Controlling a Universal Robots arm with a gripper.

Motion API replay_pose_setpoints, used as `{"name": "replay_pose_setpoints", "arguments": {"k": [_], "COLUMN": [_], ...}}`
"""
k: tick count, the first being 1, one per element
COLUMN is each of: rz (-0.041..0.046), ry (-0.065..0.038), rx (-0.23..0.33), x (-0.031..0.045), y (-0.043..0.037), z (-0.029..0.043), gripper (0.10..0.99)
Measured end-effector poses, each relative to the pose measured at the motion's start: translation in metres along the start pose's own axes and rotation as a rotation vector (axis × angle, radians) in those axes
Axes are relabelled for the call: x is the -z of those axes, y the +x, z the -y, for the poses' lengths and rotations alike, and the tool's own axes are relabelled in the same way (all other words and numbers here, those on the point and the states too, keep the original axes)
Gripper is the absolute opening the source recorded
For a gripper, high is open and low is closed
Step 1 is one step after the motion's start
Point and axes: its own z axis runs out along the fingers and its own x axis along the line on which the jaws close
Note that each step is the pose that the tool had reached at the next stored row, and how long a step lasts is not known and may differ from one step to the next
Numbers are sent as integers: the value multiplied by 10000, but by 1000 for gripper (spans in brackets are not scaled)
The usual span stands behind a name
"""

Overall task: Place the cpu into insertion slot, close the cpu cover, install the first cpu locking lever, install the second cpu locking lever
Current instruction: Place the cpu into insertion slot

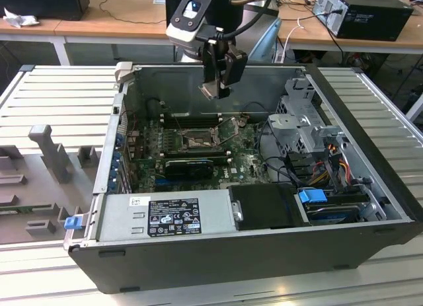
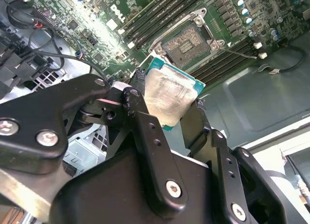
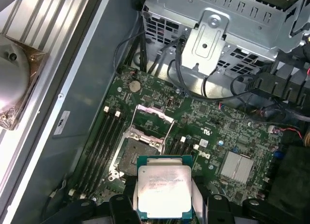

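My gripper (image 1: 218, 86) hangs above the open computer case (image 1: 218, 253), shut on the cpu (image 1: 209, 90). In both wrist views the cpu (image 2: 169, 96) (image 3: 163, 187) shows its silver-grey metal top with a green rim, pinched by its edges between the black fingers (image 2: 138, 88). The insertion slot (image 3: 134, 156) (image 2: 189, 40) (image 1: 197, 141) lies bare on the green motherboard (image 3: 227, 132), some way below the chip. The cpu cover (image 3: 154, 120) stands tilted open at the slot's edge. A thin wire lever (image 3: 169, 132) sticks up beside it.
Long black memory slots (image 3: 99, 146) flank the socket. A metal drive cage (image 1: 304, 121) with cables stands at the exterior view's right. The power supply (image 1: 168, 217) sits at the case front, and a black graphics card (image 1: 188, 167) sits before the socket.
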Motion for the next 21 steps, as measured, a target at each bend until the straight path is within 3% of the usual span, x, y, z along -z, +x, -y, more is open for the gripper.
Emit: {"name": "replay_pose_setpoints", "arguments": {"k": [14,21], "rz": [36,124], "ry": [-8,-25], "rx": [-436,-1468], "x": [-21,-29], "y": [0,0], "z": [3,3], "gripper": [533,533]}}
